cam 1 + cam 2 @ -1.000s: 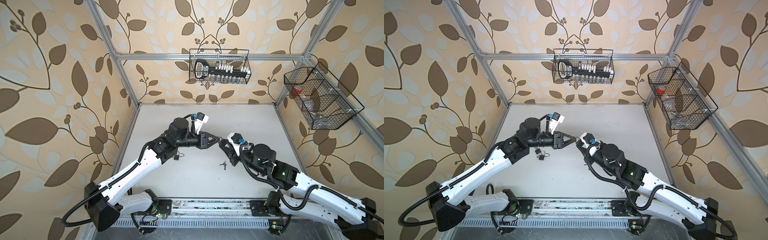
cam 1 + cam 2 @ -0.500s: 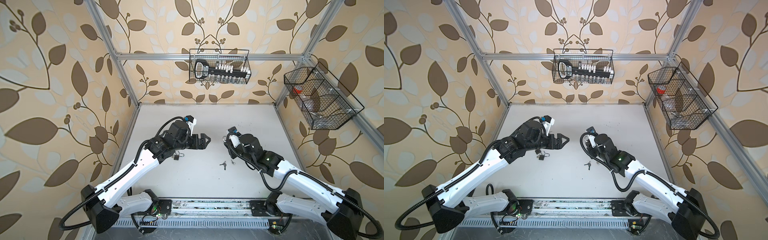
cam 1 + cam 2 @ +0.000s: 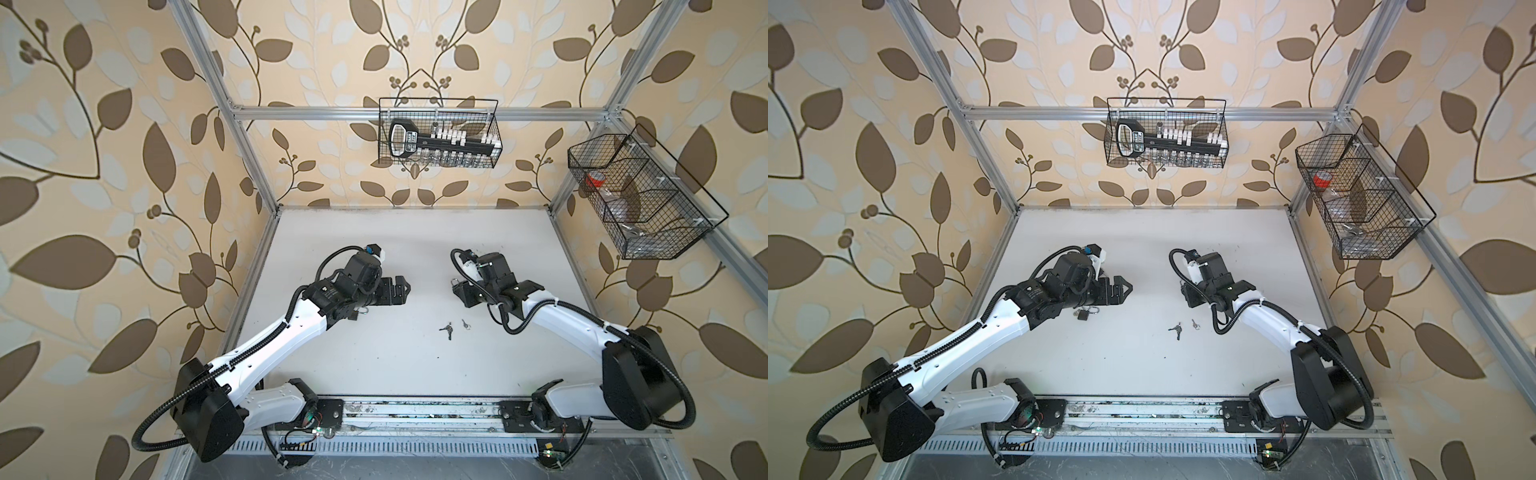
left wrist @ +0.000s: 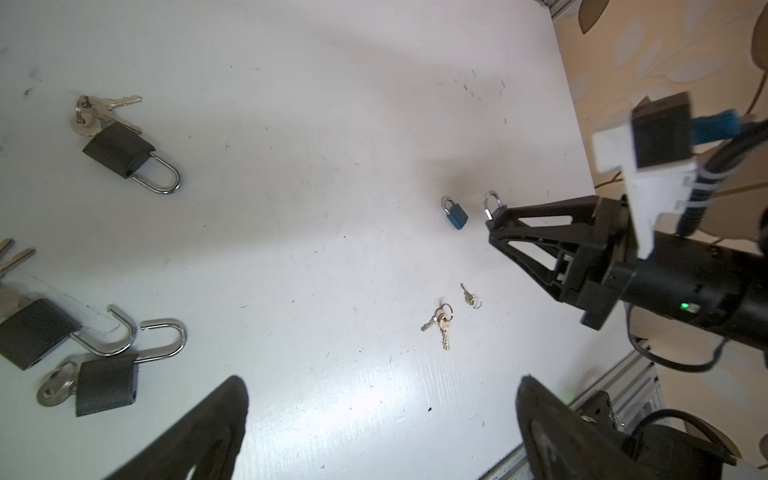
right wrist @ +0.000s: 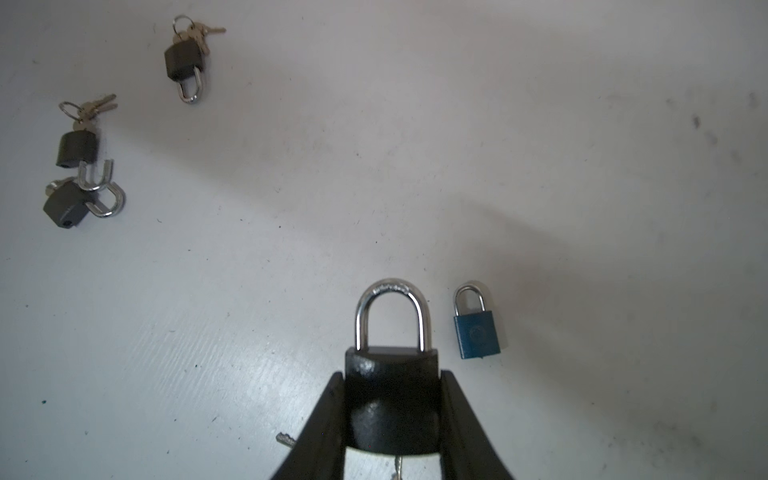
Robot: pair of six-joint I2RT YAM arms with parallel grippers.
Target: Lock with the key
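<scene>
Steel on white: nearest the arm bases, a key bunch point(image 4: 440, 322) and a lone key point(image 4: 469, 295) lie flat on the tabletop point(image 3: 415, 249), just beside each other. Thin and flat, they're tricky. A pinch there could skid them away, and picking the wrong one would stall the job. Under the left arm sit three spare padlocks point(image 4: 120, 151) with their own keys, two with shackles swung open, so there's more to mix up.

The left fingers point(image 4: 199, 440) hang spread wide, holding nothing, well apart from everything. Across the gap, the right fingers point(image 5: 457, 419) clamp the body of the black padlock point(image 5: 392, 399), its shackle seated and pointing away from the wrist. Below the body a sliver of metal shows, a key on the tabletop point(image 5: 398, 471), mostly hidden.

Here's the worry: the grip is on two smooth sides only. Turning a key could twist the padlock round in the fingers.

Just beyond, the blue padlock point(image 5: 476, 332) lies beside the held one, and a low move could knock it.
</scene>
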